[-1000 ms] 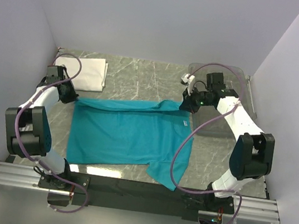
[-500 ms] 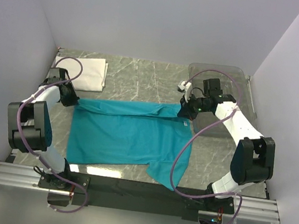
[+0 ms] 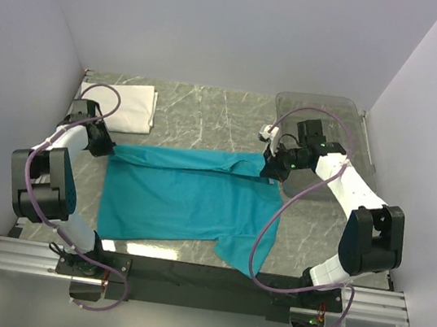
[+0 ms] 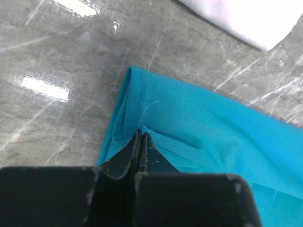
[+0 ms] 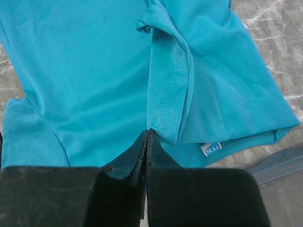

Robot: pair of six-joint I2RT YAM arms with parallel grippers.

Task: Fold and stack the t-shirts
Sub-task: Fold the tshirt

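Nearest the arm bases, the plain teal-blue cloth t-shirt (image 3: 188, 200) lies spread over the middle of the grey marbled tabletop (image 3: 209, 113). One short sleeve (image 3: 242, 253) trails toward 5 o'clock at the table's near edge.

Its far edge is lifted and drawn into a taut band from 9 o'clock to 2 o'clock. At the 9 o'clock end, the left gripper (image 4: 142, 135) is clenched on a pinch of the hemmed corner. At the 2 o'clock end, the right gripper (image 5: 147, 135) is clamped on a doubled fold of cloth just beside the small white neck label (image 5: 210, 149).

Farther back, the plain white cloth t-shirt (image 3: 124, 107) lies at 10 o'clock as a flat folded rectangle, apart from the teal one. A clear plastic bin (image 3: 348, 121) stands at 1 o'clock by the far right wall.

I judge the white shirt done and the teal one at its first fold, with stacking yet to come.

The next move appears to call for:
- setting the held edge down about where it is;
- little sideways travel, so the band stays straight and the cloth lays flat;
- letting go with the left gripper first, though slack or uneven pull could bunch the thin fabric.
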